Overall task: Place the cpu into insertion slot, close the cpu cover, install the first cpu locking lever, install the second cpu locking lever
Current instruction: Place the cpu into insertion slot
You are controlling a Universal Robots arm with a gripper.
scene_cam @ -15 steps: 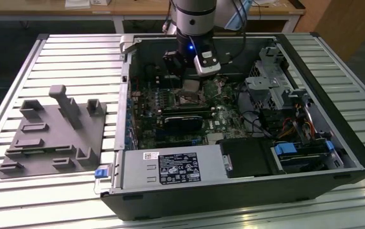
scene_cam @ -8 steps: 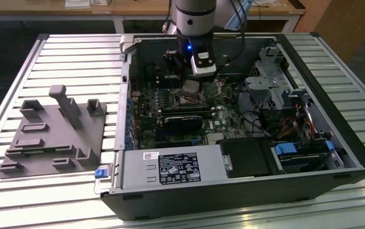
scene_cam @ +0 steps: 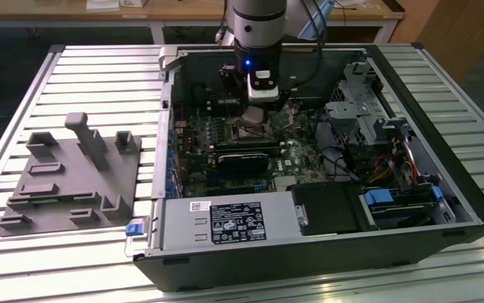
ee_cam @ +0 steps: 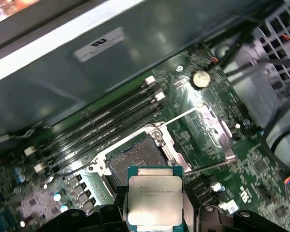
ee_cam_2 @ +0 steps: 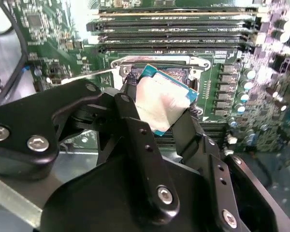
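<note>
At the exterior view's left, a grey fixture [scene_cam: 65, 170] lies on the slatted bench [scene_cam: 23, 82]. An open computer case [scene_cam: 309, 265] sits beside it towards the centre. Inside the case the arm's hand [scene_cam: 254, 113] hangs over the green board, just above the insertion slot [scene_cam: 246, 134].

In the second wrist view, the fingers [ee_cam_2: 130, 116] pinch the cpu [ee_cam_2: 162, 104] by opposite edges, and the chip is tilted and clear of the socket. In the first wrist view, the cpu [ee_cam: 154, 198] is near the insertion slot [ee_cam: 135, 162], whose dark centre is bare. The cpu cover [ee_cam: 221, 135] is swung open beside it, and a thin locking lever [ee_cam: 208, 166] stands unlatched.

Assessment: the chip is picked up but not seated. Placement, cover closure and both levers are outstanding.
</note>
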